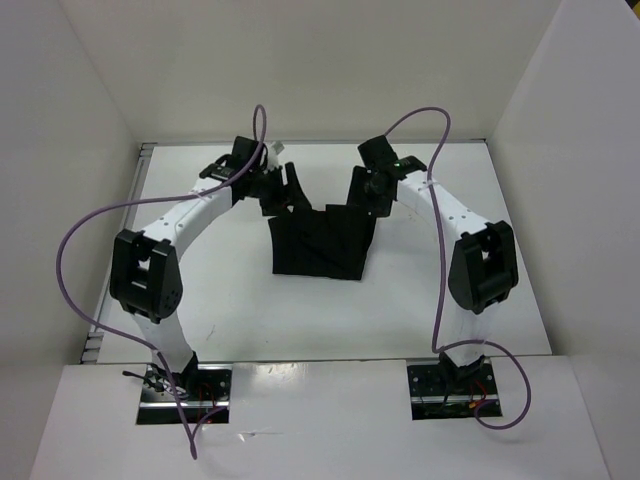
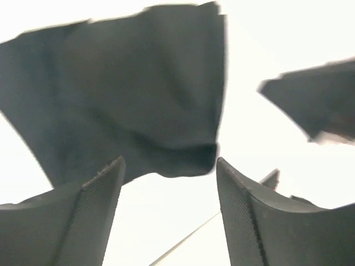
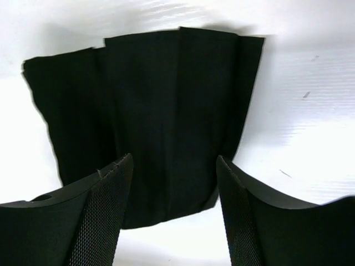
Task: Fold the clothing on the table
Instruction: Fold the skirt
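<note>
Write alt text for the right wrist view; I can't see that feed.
Black clothing lies on the white table, creased lengthwise, filling the middle of the view. The right gripper is open, its tips framing the garment's near edge, holding nothing.

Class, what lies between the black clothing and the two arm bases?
Only bare white table, seen in the top view between the clothing and the arm bases.

Clothing [image 1: 320, 242] on table [image 1: 230, 320], between left gripper [image 1: 281, 190] and right gripper [image 1: 364, 190]

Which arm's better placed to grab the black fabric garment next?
Likely right: the black fabric garment sits centred under the open right gripper; under the open left gripper it's off-centre and blurred.
</note>
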Controlling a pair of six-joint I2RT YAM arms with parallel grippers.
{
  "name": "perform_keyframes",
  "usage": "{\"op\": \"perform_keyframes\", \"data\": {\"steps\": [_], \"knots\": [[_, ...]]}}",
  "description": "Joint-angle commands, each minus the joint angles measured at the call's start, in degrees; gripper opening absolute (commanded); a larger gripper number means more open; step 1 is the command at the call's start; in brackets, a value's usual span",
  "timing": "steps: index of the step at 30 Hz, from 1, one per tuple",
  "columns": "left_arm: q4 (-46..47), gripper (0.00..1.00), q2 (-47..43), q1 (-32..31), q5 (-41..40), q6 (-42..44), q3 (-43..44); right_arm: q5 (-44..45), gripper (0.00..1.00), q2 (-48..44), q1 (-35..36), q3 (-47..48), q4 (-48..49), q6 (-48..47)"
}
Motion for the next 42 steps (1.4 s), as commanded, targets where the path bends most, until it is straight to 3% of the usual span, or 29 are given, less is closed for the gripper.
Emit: {"op": "perform_keyframes", "data": {"steps": [1,7,20,23,26,27,30,34,38,40,42], "knots": [[1.42,0.75,-2.78,-0.07,8.85,-4.14,3.67,3.72,0.67,-3.21,-0.43,-0.38,0.5,-1.11],[1.16,0.79,2.66,-0.77,9.47,-8.81,6.11,3.72,0.67,-5.06,-0.43,-2.4,2.25,-0.06],[-4.64,0.75,12.86,-3.23,0.86,-9.52,15.89,4.25,0.67,-12.35,-0.96,-8.64,4.45,0.47],[-6.13,0.62,14.18,-3.76,-0.55,-9.52,17.46,4.25,0.67,-12.88,-0.96,-9.17,4.45,0.47],[-8.16,0.32,14.89,-4.28,-1.16,-8.29,18.08,4.25,0.66,-13.41,-0.96,-9.7,4.45,0.47],[-8.16,0.3,14.89,-4.29,-1.17,-7.77,17.47,4.77,0.66,-13.41,-0.96,-9.7,4.45,0.47],[-8.78,0.32,14.89,-4.29,-1.17,-7.15,16.41,4.77,0.66,-13.94,-1.48,-9.18,4.45,-0.05],[-9.31,0.49,14.89,-5.34,-2.22,-6.62,15.1,4.77,0.66,-14.46,-1.49,-8.64,3.93,-0.06],[-9.92,0.54,14.89,-5.87,-2.22,-6.62,15.1,4.77,0.66,-14.99,-1.49,-8.64,3.93,-0.06],[-10.62,0.48,15.41,-5.87,-2.22,-6.01,15.89,4.25,0.66,-15.52,-1.49,-9.17,3.93,-0.06],[-11.23,0.27,15.41,-6.4,-2.22,-6.0,16.41,4.25,0.66,-16.13,-1.49,-9.78,3.93,-0.06]]}}
